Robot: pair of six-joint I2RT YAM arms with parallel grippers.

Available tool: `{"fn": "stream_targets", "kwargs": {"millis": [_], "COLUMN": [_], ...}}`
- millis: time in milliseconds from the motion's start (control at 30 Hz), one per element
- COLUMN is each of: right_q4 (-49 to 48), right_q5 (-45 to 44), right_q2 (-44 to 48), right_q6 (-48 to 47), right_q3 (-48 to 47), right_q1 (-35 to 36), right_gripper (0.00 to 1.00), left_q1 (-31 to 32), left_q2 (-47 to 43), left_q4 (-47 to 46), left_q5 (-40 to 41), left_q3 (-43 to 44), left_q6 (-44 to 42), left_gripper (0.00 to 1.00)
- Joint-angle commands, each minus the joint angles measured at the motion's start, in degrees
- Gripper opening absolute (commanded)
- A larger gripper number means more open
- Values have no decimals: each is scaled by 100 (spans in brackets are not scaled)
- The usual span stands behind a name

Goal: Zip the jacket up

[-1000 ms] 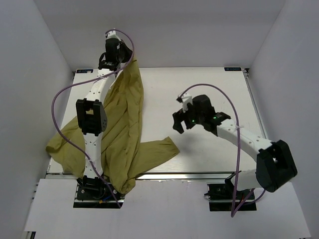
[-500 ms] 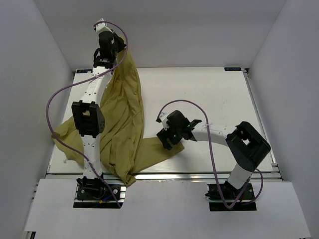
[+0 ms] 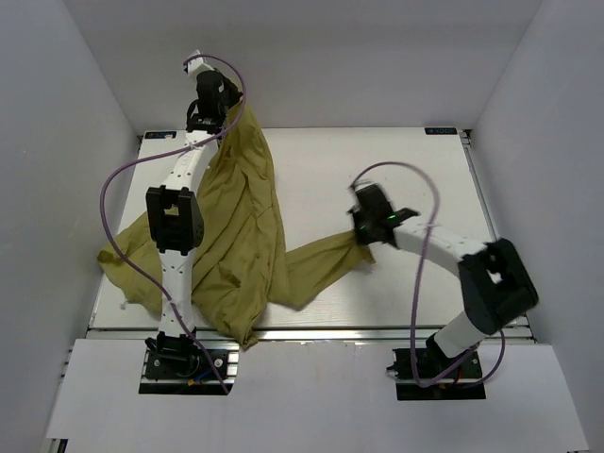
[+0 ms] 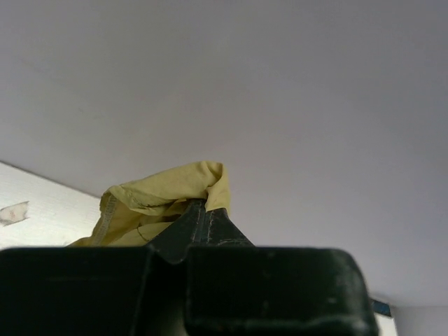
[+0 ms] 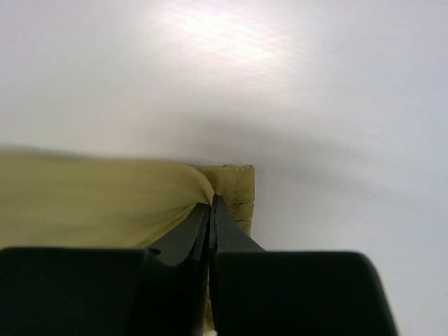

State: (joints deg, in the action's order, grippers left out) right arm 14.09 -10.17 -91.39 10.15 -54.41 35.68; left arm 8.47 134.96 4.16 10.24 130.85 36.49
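— Where the counter (image 3: 377, 160) ends nearest your arm bases, the jacket (image 3: 241, 226) spills a rounded fold of thin olive-mustard cloth over the edge, just beside the foot of your left arm (image 3: 175, 222).

— What's the fabric like?

— Soft and matte, rumpled into long creases. One lobe lies flat toward the left side, and in the overhead view your left arm crosses above it. A sleeve-like strip runs rightward over the smooth white counter and narrows toward the middle.

— Who has that strip?

— Your right pincer (image 3: 363, 236). In its wrist view, the two black fingers (image 5: 189, 234) are pressed together into a thin wedge, clamped on the strip's end. A folded-over band with a row of small stitches shows there, and the cloth spreads leftward from the grip in a smooth sheet.

— And farther back?

— The jacket's main body rises off the counter as a tall draped triangle that tapers to a point at the far edge. Your left pincer (image 3: 226, 115) holds that point, raised above the counter. From its own camera, the fingers are closed on a bunched fold with a stitched edge. The cloth curls over the tips against the plain pale wall (image 4: 280, 84).

— Can you see the zipper seam?

— You can't make it out among the folds in any view.
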Motion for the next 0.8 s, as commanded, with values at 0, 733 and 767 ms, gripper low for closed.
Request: {"fn": "stream_targets", "kwargs": {"millis": [0,733,767], "right_q4": [620,1307,1359], "right_q5": [-600,-27,-237], "right_q2": [1033,429,464], "right_q6": [1005,313,260], "right_q3": [-17,-1423,-1397], "right_q1": [-1681,-3051,-2893], "right_gripper": [0,86,86], "left_q1": [-12,313,304], "left_q2": [91,351,112], "left_q4": [-555,-244,55], "left_q5": [154,-435,-392], "left_q3": [125,251,83], "left_q6": [410,-35,-167], "left_gripper": [0,98,98]}}
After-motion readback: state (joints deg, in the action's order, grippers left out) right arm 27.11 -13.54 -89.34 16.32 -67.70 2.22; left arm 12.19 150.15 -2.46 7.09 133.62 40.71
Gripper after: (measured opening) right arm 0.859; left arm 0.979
